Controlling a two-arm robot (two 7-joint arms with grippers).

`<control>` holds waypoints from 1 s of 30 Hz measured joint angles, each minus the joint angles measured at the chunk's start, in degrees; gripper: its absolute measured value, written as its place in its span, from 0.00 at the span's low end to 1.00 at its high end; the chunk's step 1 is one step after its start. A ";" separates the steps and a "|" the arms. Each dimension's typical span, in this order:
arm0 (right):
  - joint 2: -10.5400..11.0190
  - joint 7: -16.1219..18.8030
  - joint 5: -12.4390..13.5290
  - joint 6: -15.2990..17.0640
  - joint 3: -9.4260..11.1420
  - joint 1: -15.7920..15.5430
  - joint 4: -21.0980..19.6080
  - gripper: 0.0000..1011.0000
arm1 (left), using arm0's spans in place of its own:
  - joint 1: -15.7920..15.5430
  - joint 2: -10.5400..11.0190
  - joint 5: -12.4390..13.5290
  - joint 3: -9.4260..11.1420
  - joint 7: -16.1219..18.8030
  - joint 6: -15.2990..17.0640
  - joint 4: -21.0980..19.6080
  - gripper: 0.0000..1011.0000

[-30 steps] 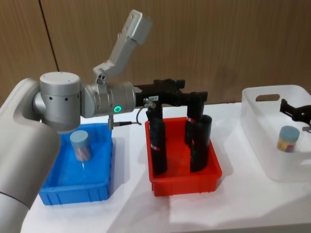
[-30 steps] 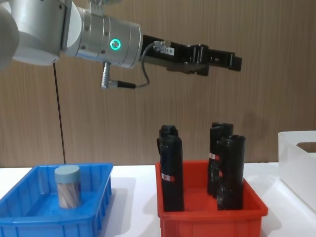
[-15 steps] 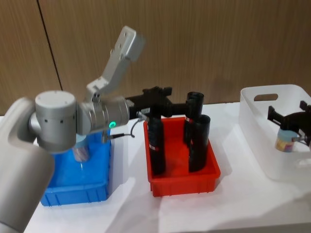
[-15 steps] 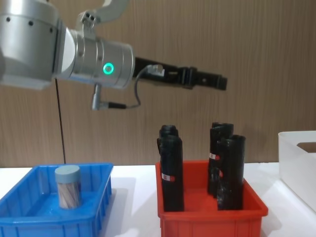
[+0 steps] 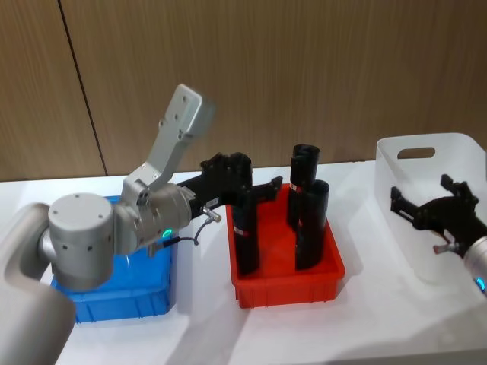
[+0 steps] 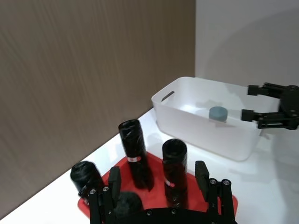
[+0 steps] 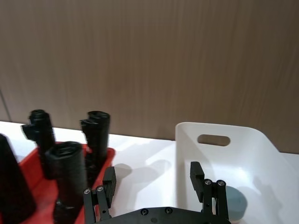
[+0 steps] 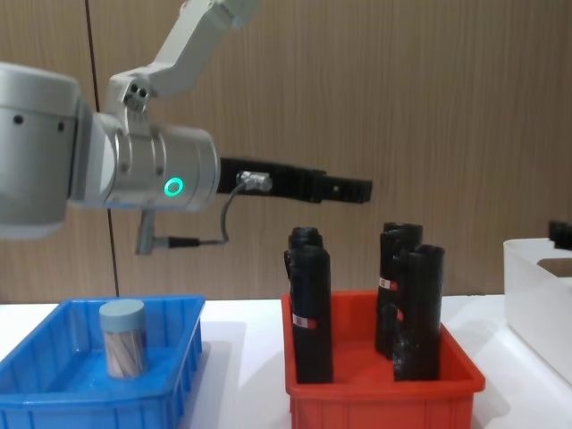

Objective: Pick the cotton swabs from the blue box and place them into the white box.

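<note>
While my right pincer (image 6: pixel 246 101) hangs released and empty at the white box (image 6: pixel 201 135), one cotton swab tub (image 6: pixel 217 113) stands inside near its fingers, with bare floor around it. My left pincer (image 6: pixel 158 166), also released, hovers over the black rolls (image 8: pixel 309 304) in the red bin (image 8: pixel 384 393). A second cotton swab tub (image 8: pixel 122 338) stands in the blue box (image 8: pixel 183 380), well apart.
</note>
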 joint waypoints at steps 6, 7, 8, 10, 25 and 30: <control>0.18 -0.09 0.28 -1.53 -1.26 -3.35 -3.74 0.99 | 3.09 1.11 0.71 0.29 3.92 -2.48 -2.50 0.99; 0.20 -0.10 0.30 -1.75 -1.44 -3.78 -4.20 0.99 | 3.92 1.41 0.89 0.35 4.92 -3.08 -3.19 0.99; 0.22 -0.11 0.32 -1.93 -1.61 -4.22 -4.69 0.99 | 4.45 1.60 1.01 0.41 5.62 -3.51 -3.59 0.99; 0.30 -0.14 0.39 -2.56 -2.11 -5.55 -6.14 0.99 | 5.64 2.03 1.30 0.49 7.19 -4.54 -4.62 0.99; 0.61 -0.25 0.84 -5.46 -4.49 -11.80 -13.03 0.99 | 14.30 5.16 3.26 1.23 18.15 -11.44 -11.69 0.99; 0.61 -0.25 0.85 -5.54 -4.59 -12.02 -13.25 0.99 | 16.86 6.08 3.86 1.46 21.42 -13.52 -13.82 0.99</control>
